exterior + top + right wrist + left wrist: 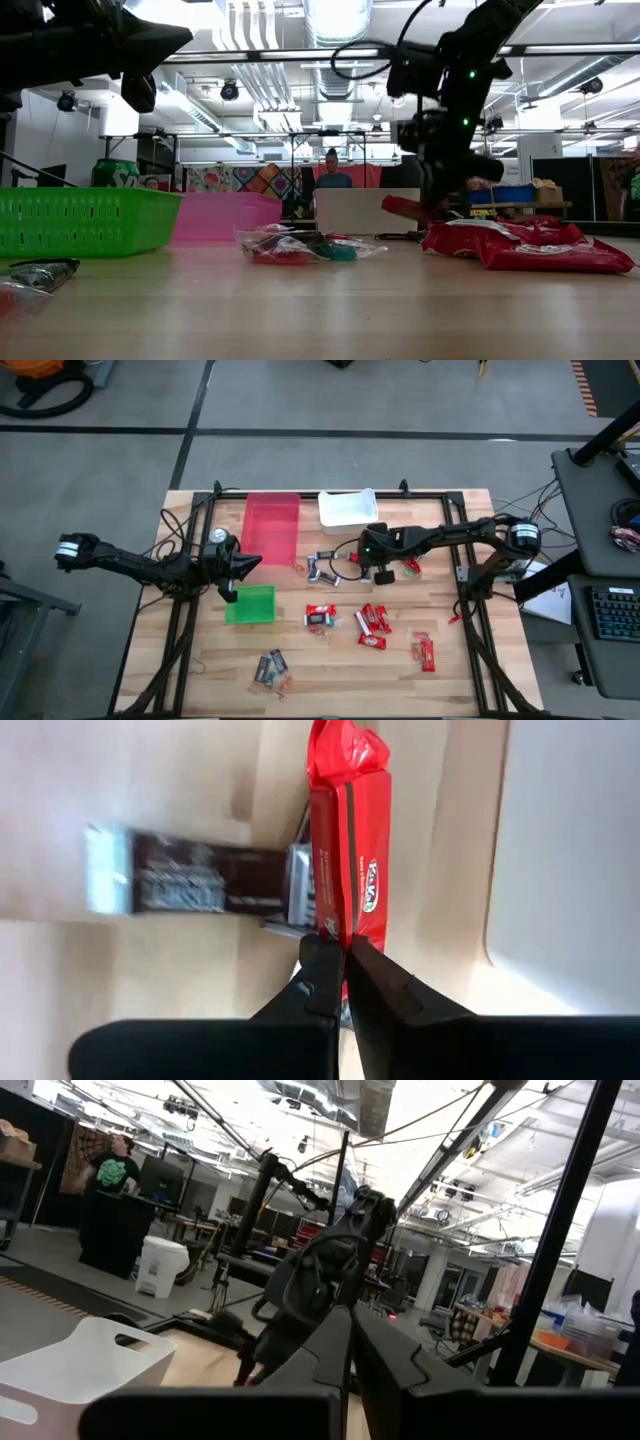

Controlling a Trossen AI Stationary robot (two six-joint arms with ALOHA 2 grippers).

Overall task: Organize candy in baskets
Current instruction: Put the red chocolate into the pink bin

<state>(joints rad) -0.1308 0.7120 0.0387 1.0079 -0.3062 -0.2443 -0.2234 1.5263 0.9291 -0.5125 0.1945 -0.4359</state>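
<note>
The right gripper (343, 960) pinched a red-wrapped bar (350, 870) between closed fingers — above the wooden table (330, 660); left gripper (350, 1340) shut, empty.

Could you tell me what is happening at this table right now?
The robot is sorting candy into baskets. Its right hand has shut on a red-wrapped bar near the white basket, beside a dark mini bar. The left hand hangs shut and empty between the red basket and green basket. More red bars lie on the table.
</note>
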